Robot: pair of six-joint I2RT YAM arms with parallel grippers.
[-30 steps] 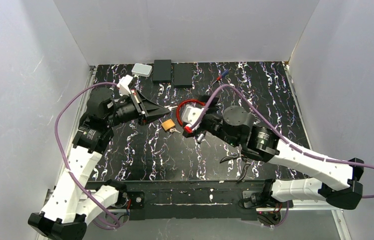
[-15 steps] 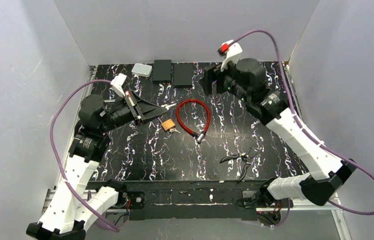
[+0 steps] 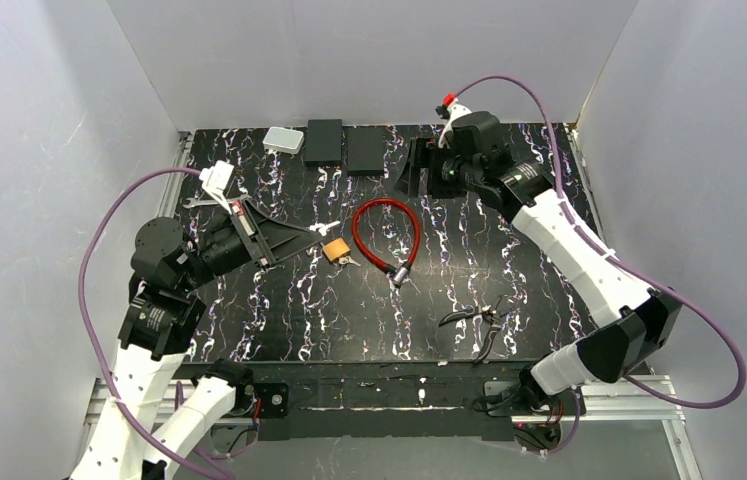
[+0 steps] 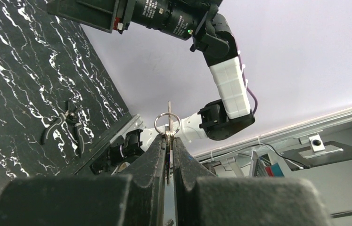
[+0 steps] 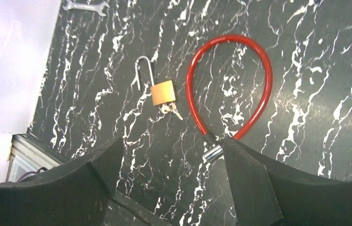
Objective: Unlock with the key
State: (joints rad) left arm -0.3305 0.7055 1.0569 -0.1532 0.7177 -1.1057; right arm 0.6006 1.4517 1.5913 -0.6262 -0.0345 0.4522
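**Top external.** The table (image 3: 549,250) has a black top with white marble veining. The left gripper (image 3: 307,231) is a dark wedge lying nearly level and pointing right. A small pale metal key (image 3: 322,229) sticks out past its tip, long axis in line with the fingers and aimed past the padlock (image 3: 336,249) just beside it. The padlock is a small brass block. Just right of it lies the cable lock (image 3: 389,232), a glossy red loop. Its rounded end faces the far wall, and its 2 ends meet at a short silver barrel on the near side. The right gripper (image 3: 415,172) hangs above the far part of the table, well apart from both locks. Dark pliers (image 3: 479,320) lie near the front edge. A pale rounded box (image 3: 284,140) and 2 flat black boxes (image 3: 345,146) sit along the back.

**Left wrist.** The 2 black matte fingers (image 4: 157,155) are pressed together on the key (image 4: 167,141), which is seen edge-on as a thin blade. Its wire ring (image 4: 167,124) stands clear above the fingertips.

**Right wrist.** The right gripper (image 5: 169,150) has its 2 fingers spread wide and nothing between them. Below it, the padlock (image 5: 163,92) lies flat with its thin steel shackle swung out of the body. The shackle points toward the top of the frame, and a small bunch of keys sits at the body's opposite end. The red cable (image 5: 233,84) curves beside it. A flat silver wrench (image 5: 86,5) lies at the top left.
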